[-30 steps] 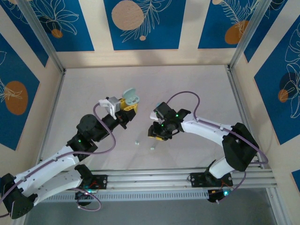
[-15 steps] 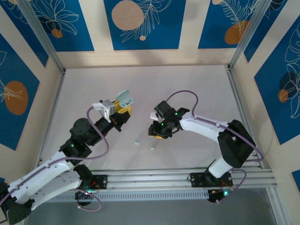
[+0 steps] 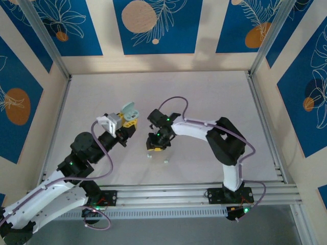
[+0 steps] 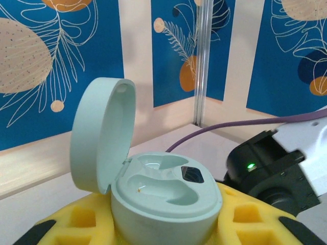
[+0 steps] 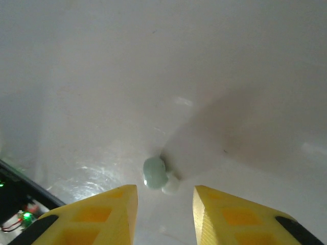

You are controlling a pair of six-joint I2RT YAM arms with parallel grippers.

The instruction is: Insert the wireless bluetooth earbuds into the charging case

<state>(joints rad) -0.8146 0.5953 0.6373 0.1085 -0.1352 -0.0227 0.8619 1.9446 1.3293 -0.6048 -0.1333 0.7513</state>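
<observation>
Tiny slick earbud (image 5: 155, 173) — right claw (image 5: 164, 196) narrowly open over it, pinch the bulb; left claw (image 3: 129, 122) holds case (image 4: 158, 191).

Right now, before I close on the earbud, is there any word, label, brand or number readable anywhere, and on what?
No readable text here.
On the charging case: none, plain pale green; its dark patch bears no legible mark.
On the earbud: none.
On the wall panels: leaf and circle patterns, no lettering.

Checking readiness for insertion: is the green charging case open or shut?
Open: the charging case has its lid hinged upright, leaving both wells exposed.
</observation>
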